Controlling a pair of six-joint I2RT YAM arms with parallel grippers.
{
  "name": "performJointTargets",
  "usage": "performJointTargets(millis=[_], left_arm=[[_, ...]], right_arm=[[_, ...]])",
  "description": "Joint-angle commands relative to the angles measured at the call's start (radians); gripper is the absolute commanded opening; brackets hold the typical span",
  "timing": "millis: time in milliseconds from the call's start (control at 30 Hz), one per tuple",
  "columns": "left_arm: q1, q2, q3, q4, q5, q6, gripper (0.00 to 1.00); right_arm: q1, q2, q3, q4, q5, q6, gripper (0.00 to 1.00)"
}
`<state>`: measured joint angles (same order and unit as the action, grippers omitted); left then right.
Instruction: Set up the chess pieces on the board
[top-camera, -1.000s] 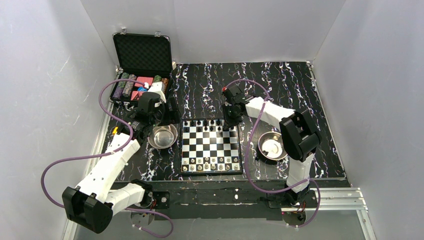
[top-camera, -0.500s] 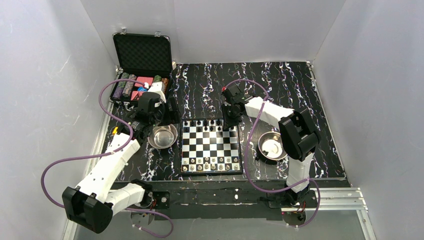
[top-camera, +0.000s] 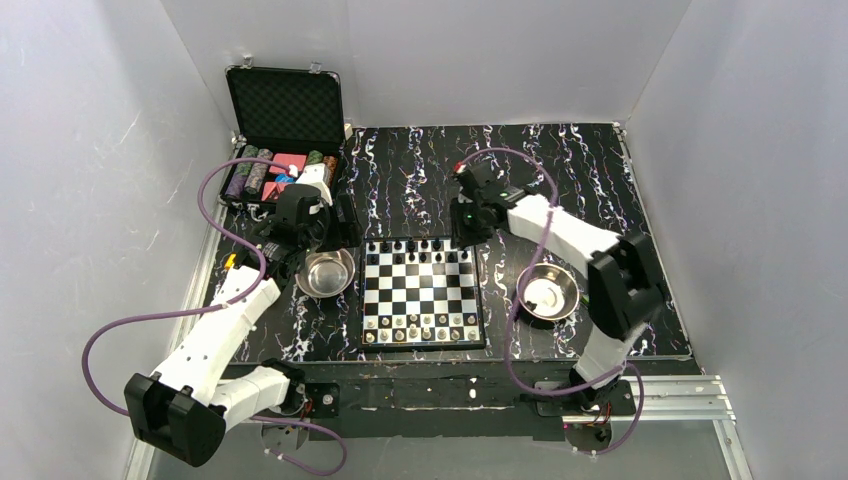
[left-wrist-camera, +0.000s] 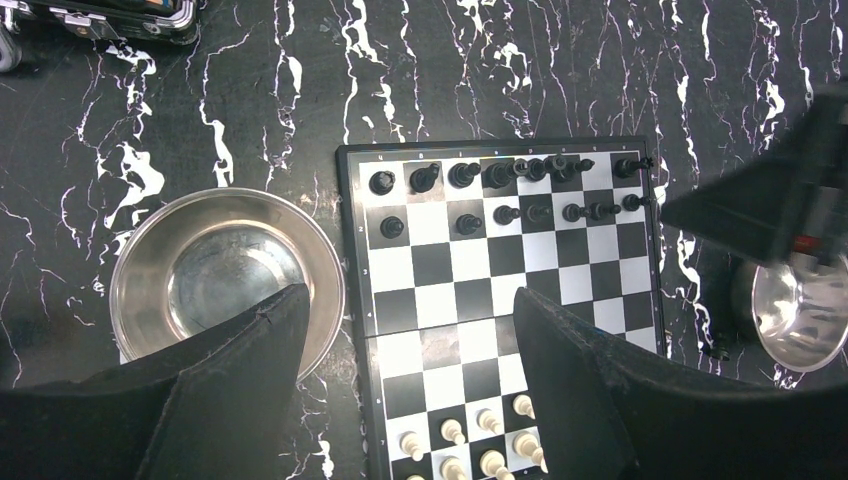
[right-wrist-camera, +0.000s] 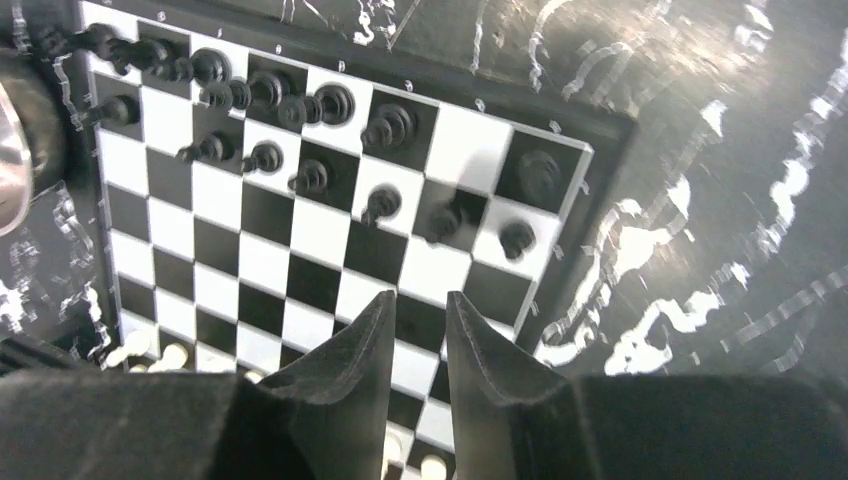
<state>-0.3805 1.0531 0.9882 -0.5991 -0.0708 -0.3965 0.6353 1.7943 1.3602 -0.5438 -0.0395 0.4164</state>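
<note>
The board (top-camera: 421, 291) lies in the middle of the table. Black chess pieces (top-camera: 415, 250) fill its two far rows but for one square in each, and pale ones (top-camera: 420, 327) its two near rows. My right gripper (top-camera: 466, 226) hovers just beyond the board's far right corner. In the right wrist view that gripper (right-wrist-camera: 420, 298) stands open by a narrow gap with nothing in it, above the black pieces (right-wrist-camera: 300, 100). My left gripper (left-wrist-camera: 410, 295) is wide open and empty, high over the board's left edge (left-wrist-camera: 352, 250) and a steel bowl (left-wrist-camera: 225, 270).
A steel bowl (top-camera: 328, 272) sits left of the board and another (top-camera: 546, 292) to its right. An open black case (top-camera: 285, 110) with poker chips (top-camera: 260, 172) stands at the far left. White walls enclose the table.
My right gripper has lifted off the board's far right corner and drawn back toward the far side, its jaws parting a little. The left arm has not moved.
</note>
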Motion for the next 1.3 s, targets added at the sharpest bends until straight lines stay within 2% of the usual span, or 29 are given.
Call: performJointTargets(millis=[0,100,200,300,333,400,600,633,733,767,933,1067,1267], left_arm=[[0.007,0.000,0.022,0.000,0.005,0.007,0.74],[0.008,0.007,0.027,0.001,0.011,0.008,0.74],[0.008,0.014,0.035,0.002,0.018,0.011,0.74],[0.008,0.023,0.038,0.006,0.022,0.013,0.74],[0.008,0.026,0.038,0.010,0.025,0.012,0.74],[0.007,0.033,0.039,0.014,0.032,0.009,0.74],[0.007,0.054,0.055,0.016,0.045,0.000,0.74],[0.007,0.052,0.055,0.015,0.045,0.001,0.74],[0.008,0.047,0.052,0.013,0.043,0.001,0.74],[0.008,0.046,0.052,0.011,0.043,0.002,0.74],[0.008,0.043,0.053,0.004,0.041,0.007,0.74],[0.008,0.047,0.054,0.006,0.047,-0.001,0.74],[0.008,0.049,0.052,0.007,0.061,-0.011,0.73]], right_arm=[[-0.078,-0.254,-0.092,-0.011,0.077,0.084,0.33],[-0.191,-0.366,-0.214,0.004,0.033,0.156,0.30],[-0.327,-0.481,-0.343,0.014,-0.031,0.198,0.19],[-0.432,-0.580,-0.451,-0.003,-0.043,0.195,0.18],[-0.454,-0.601,-0.474,-0.008,-0.050,0.187,0.15],[-0.491,-0.628,-0.516,-0.018,-0.091,0.171,0.01],[-0.602,-0.668,-0.654,0.063,-0.270,0.176,0.01],[-0.616,-0.670,-0.673,0.075,-0.285,0.181,0.05],[-0.624,-0.661,-0.699,0.081,-0.264,0.189,0.26],[-0.625,-0.652,-0.698,0.072,-0.247,0.184,0.29],[-0.643,-0.606,-0.669,-0.007,-0.131,0.177,0.29],[-0.643,-0.578,-0.644,-0.063,-0.078,0.176,0.40],[-0.643,-0.624,-0.622,-0.118,0.010,0.192,0.48]])
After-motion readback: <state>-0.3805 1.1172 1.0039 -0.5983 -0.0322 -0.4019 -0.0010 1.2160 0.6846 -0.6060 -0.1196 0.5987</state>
